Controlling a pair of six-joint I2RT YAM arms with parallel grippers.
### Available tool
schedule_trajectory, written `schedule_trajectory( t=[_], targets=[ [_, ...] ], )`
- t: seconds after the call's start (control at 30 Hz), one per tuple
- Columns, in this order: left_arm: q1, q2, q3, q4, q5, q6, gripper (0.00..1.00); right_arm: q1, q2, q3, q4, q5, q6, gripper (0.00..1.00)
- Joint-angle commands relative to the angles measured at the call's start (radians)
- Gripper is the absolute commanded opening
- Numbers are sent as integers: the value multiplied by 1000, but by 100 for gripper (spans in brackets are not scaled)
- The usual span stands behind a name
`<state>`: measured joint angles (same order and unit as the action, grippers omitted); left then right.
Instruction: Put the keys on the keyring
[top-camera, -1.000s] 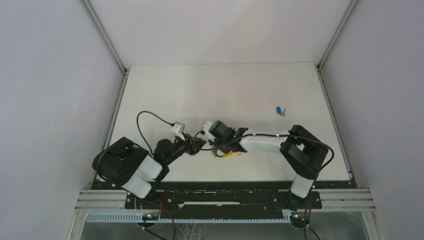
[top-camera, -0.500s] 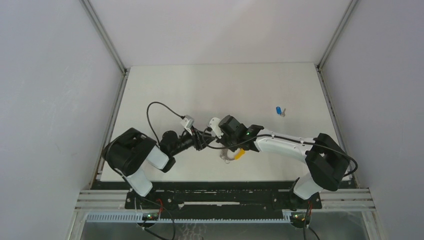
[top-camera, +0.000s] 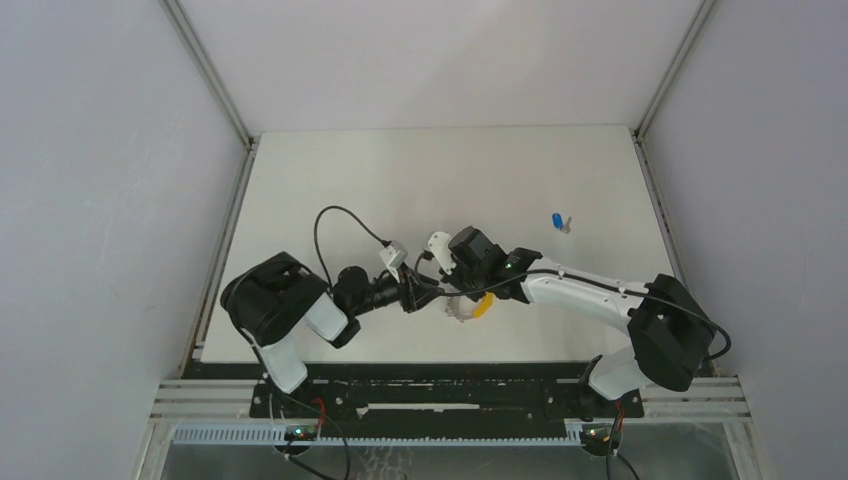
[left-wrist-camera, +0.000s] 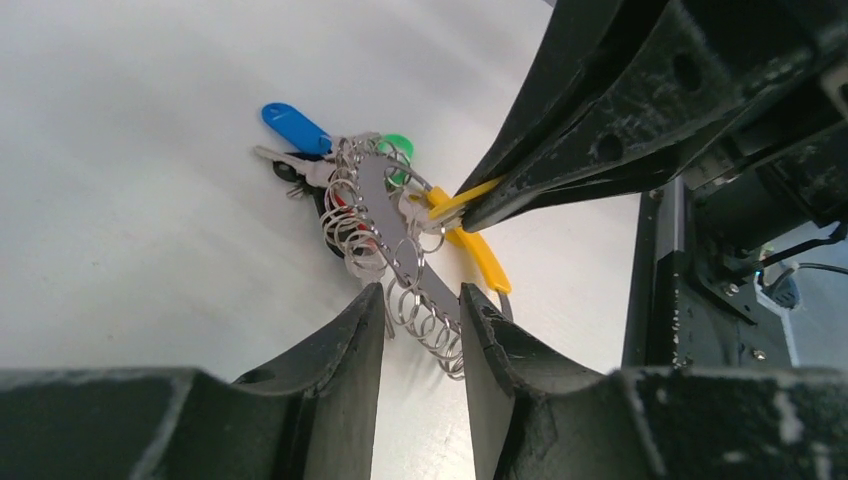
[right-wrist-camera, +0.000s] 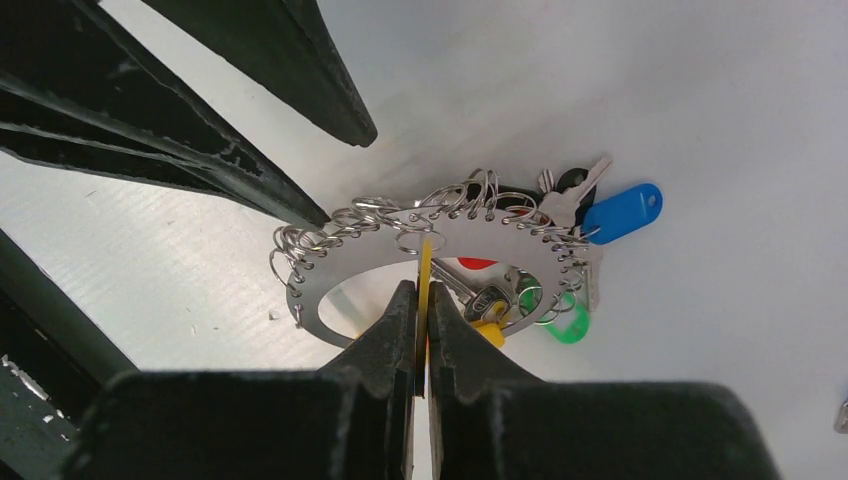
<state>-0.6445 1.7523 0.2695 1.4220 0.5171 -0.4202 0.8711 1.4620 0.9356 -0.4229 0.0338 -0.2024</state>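
Note:
The keyring is a flat silver ring plate edged with small wire rings, carrying blue, green, red and yellow capped keys. It lies near the table's front edge, its left end raised. My left gripper is partly open by that end, not yet holding it. My right gripper is shut on a yellow key, seen edge-on, at a small ring on the plate. In the top view the left gripper and right gripper meet over the ring. A blue key lies alone.
The white table is walled by grey panels on three sides. The left arm's black cable loops over the table behind the grippers. The table's front edge and black rail run just below the keyring.
Both arms have shifted right and the keyring has moved a little right with them. My right gripper has closed on the yellow key. The blue key has not moved.

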Motion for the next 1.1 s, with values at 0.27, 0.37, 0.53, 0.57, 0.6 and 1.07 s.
schedule_trajectory(
  t=[0.27,0.37,0.53,0.57,0.6,1.07],
  targets=[
    [-78,66,68,51,-81,144,36,-21,-72,-20,31,-36,-12,0],
    [-88,72,71,51,-83,172,36,-25,-73,-22,32,-45,-10,0],
    [-105,87,75,51,-109,191,35,-27,-73,-21,34,-54,-9,0],
    [-107,89,77,51,-112,195,35,-27,-74,-21,34,-56,-8,0],
    [-108,92,79,51,-112,197,35,-27,-75,-22,35,-57,-8,0],
    [-127,113,112,51,-93,227,32,-29,-83,-24,35,-70,-2,0]
  ],
)
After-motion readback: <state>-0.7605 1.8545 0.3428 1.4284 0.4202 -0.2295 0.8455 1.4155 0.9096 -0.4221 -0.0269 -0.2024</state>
